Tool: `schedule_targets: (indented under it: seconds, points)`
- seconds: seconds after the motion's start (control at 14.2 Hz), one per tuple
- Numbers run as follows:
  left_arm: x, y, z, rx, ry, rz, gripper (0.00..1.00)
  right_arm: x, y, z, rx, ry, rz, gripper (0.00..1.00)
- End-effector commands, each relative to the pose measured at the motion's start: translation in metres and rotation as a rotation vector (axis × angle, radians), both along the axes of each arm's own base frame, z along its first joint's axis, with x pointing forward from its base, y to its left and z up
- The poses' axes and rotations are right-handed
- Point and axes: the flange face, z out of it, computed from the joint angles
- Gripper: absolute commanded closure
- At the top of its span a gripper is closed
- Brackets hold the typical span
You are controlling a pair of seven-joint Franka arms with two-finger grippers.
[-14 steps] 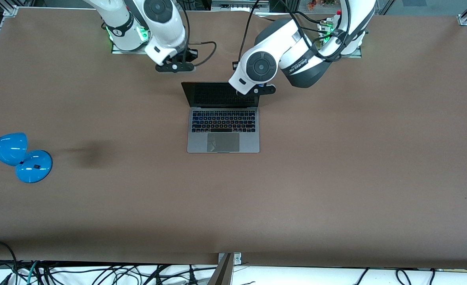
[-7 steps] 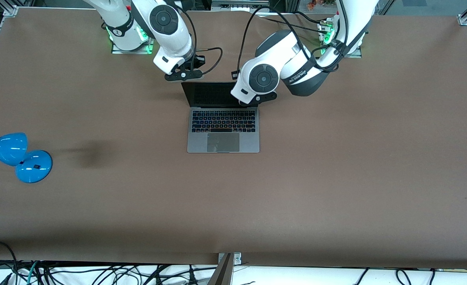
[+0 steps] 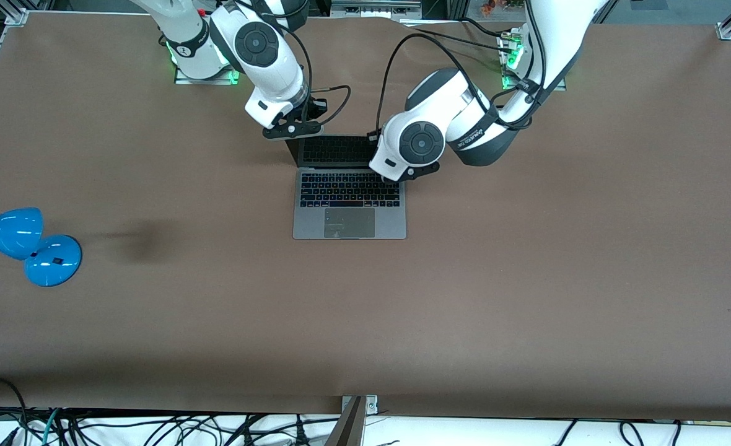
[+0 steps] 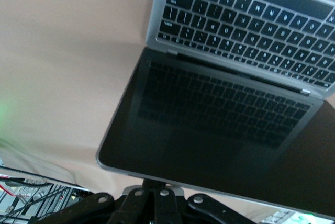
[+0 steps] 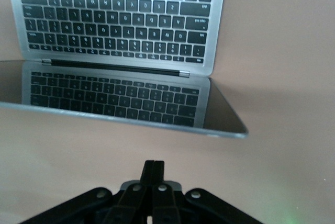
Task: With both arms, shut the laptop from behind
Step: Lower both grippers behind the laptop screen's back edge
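Observation:
The grey laptop (image 3: 349,214) lies open at the table's middle, its dark screen (image 3: 334,150) tipped partway toward the keyboard. My left gripper (image 3: 399,174) is shut and empty, at the lid's top corner toward the left arm's end. In the left wrist view the lid's top edge (image 4: 209,182) lies across my left gripper (image 4: 155,183) and hides its tips. My right gripper (image 3: 292,131) is shut and empty, at the lid's other top corner. In the right wrist view my right gripper (image 5: 154,165) stands a short gap from the lid's top edge (image 5: 125,120).
A blue desk lamp (image 3: 28,243) stands near the table edge at the right arm's end. Cables hang along the table edge nearest the front camera. The brown table (image 3: 526,279) is bare around the laptop.
Both grippers have moved toward the front camera onto the lid's top corners. The lid has tipped forward, so the screen shows shorter than before.

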Motion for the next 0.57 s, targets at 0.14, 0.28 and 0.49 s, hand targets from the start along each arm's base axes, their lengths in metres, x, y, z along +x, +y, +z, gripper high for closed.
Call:
schedule_targets:
  seconds: [0.14, 0.28, 0.49]
  points:
    - [0.023, 0.009, -0.02, 0.016, -0.043, 0.039, 1.0, 0.03, -0.001, 0.004, 0.006, -0.031, 0.026, 1.0]
    - [0.037, 0.013, -0.026, 0.006, -0.046, 0.058, 1.0, 0.049, -0.004, -0.004, -0.001, -0.054, 0.041, 1.0]
    - [0.046, 0.013, -0.035, 0.016, -0.056, 0.058, 1.0, 0.078, -0.003, -0.018, 0.014, -0.068, 0.033, 1.0]
